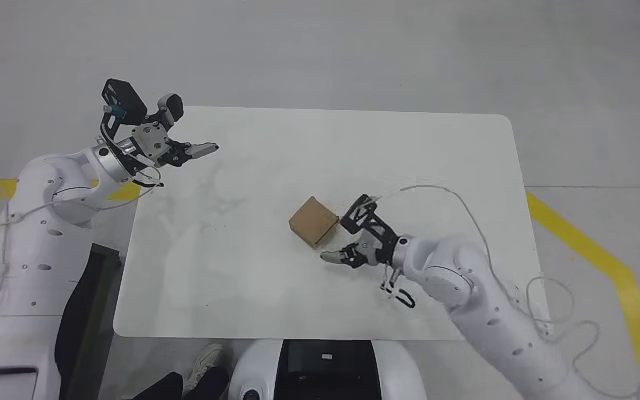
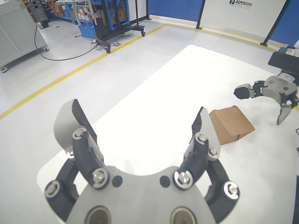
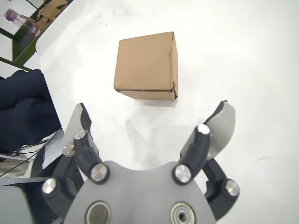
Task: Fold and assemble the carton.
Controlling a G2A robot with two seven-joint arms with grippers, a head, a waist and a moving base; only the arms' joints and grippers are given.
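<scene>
A small brown carton [image 1: 314, 220] sits near the middle of a white table [image 1: 450, 160], folded into a closed box shape, with one seam slightly frayed along an edge. The right tool [image 1: 348, 230] is just beside it on the side toward the table's right edge, its fingers spread wide and holding nothing, not touching the card. The left tool [image 1: 190, 125] is over the far left corner of the table, well apart from the carton, also spread wide and empty.

The carton is probably light and hollow — thin card, stiff along its folds but likely to dent if pinched hard on a flat face. It may slide on the smooth table when pushed. The safest hold is likely across two opposite side faces, close to the corners where the card is strongest.

The faces that can be seen are plain, with no label or writing. White and blue wall panels [image 2: 245, 3] in the room behind carry a printed logo.
</scene>
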